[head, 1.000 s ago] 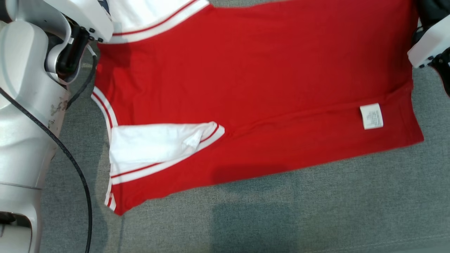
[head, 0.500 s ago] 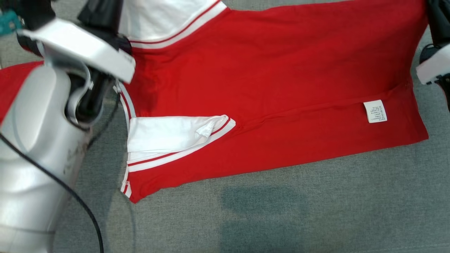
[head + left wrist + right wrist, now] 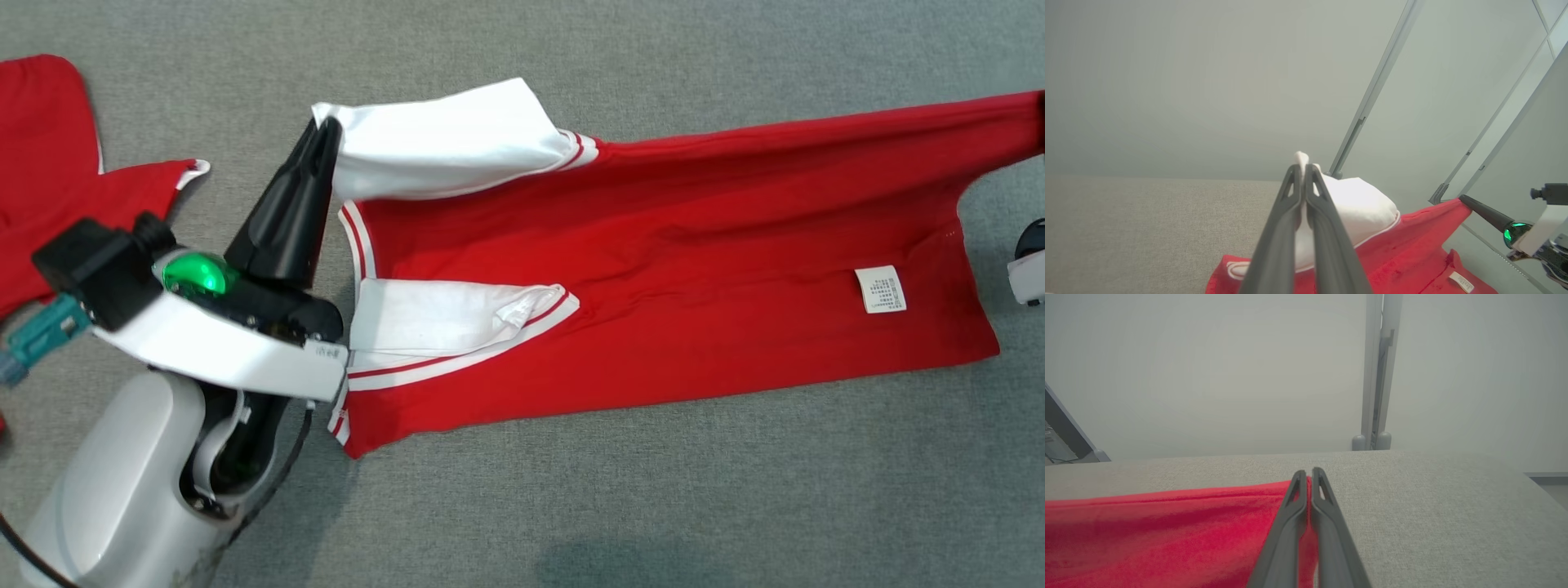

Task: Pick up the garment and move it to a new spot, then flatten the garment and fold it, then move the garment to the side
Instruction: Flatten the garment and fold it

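Note:
The garment (image 3: pixel 653 245), red with white sleeves, lies stretched left to right across the grey cloth surface (image 3: pixel 571 506). My left gripper (image 3: pixel 326 131) is shut on the edge of the far white sleeve (image 3: pixel 441 139) and holds it up. In the left wrist view that gripper (image 3: pixel 1303 167) pinches the white cloth (image 3: pixel 1355 204) between its tips. My right gripper (image 3: pixel 1309 473) is shut on the garment's far right red corner (image 3: pixel 1167 526), which is raised off the surface. The near sleeve (image 3: pixel 433 318) lies folded flat on the red body.
A second red garment (image 3: pixel 49 163) lies at the far left. A white care label (image 3: pixel 880 290) sits near the garment's right end. Grey wall panels with a metal post (image 3: pixel 1376 375) stand behind the surface. Bare grey cloth stretches along the near side.
Both grippers have drawn the garment's far edge nearer, so the red body looks narrower. My left gripper has come into the head view with the white sleeve. The head view itself has shifted.

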Available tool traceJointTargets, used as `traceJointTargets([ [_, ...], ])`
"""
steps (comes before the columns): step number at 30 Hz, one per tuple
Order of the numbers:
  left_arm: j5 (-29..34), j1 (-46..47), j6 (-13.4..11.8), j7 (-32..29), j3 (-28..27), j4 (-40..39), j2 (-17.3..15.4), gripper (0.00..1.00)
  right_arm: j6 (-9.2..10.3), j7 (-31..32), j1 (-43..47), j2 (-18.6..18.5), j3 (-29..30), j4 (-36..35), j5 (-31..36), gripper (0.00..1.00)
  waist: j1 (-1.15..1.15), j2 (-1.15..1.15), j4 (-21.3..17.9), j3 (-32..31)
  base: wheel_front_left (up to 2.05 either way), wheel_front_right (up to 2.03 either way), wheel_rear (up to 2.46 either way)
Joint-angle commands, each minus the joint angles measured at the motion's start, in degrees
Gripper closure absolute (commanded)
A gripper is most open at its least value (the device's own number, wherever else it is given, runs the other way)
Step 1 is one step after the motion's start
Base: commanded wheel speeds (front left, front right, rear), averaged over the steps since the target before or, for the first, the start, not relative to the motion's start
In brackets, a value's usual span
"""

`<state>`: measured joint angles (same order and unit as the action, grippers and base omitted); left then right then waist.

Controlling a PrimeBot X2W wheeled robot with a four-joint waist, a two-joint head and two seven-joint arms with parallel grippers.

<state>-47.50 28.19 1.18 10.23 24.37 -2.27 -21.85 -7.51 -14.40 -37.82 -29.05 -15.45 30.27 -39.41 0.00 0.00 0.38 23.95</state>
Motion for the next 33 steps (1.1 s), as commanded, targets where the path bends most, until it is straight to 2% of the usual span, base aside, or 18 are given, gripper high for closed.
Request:
traceJointTargets([
  [1,-0.2,-0.7,-0.9,0.4,-2.5,-2.9,-2.2,1.00,0.02,-0.6,2.4,-0.9,1.1,-2.5,2.0,1.00,0.00,0.00,0.7,-0.8,0.00,0.00,0.00],
  [9,-1.2,-8.8,-4.2,-0.3,-1.4,-11.0,-2.0,1.00,0.02,-0.6,11.3,1.3,6.1,-11.2,11.5,1.00,0.00,0.00,2.1,-2.9,0.00,0.00,0.00],
  [20,-3.7,-14.9,-6.3,-2.0,0.1,-12.1,-1.5,1.00,0.02,-0.6,15.9,3.6,9.8,-8.1,15.5,1.00,0.00,0.00,2.0,-3.2,0.00,0.00,0.00],
  [22,-4.0,-15.5,-6.4,-2.0,0.2,-12.3,-1.3,1.00,0.02,-0.6,15.3,4.2,10.3,-7.9,16.3,1.00,0.00,0.00,1.6,-3.1,0.00,0.00,0.00],
  [27,-3.7,-11.7,-6.1,-2.4,-1.6,-11.2,-2.5,1.00,0.02,-0.6,8.8,4.5,6.4,-5.1,17.4,1.00,0.00,0.00,1.0,-2.7,0.00,0.00,0.00],
  [33,-3.8,-2.5,-4.5,-2.4,-3.7,-4.6,-2.3,1.00,0.02,-0.6,-3.2,5.7,0.3,4.2,15.9,1.00,0.00,0.00,0.8,-1.4,0.00,0.00,0.00],
])
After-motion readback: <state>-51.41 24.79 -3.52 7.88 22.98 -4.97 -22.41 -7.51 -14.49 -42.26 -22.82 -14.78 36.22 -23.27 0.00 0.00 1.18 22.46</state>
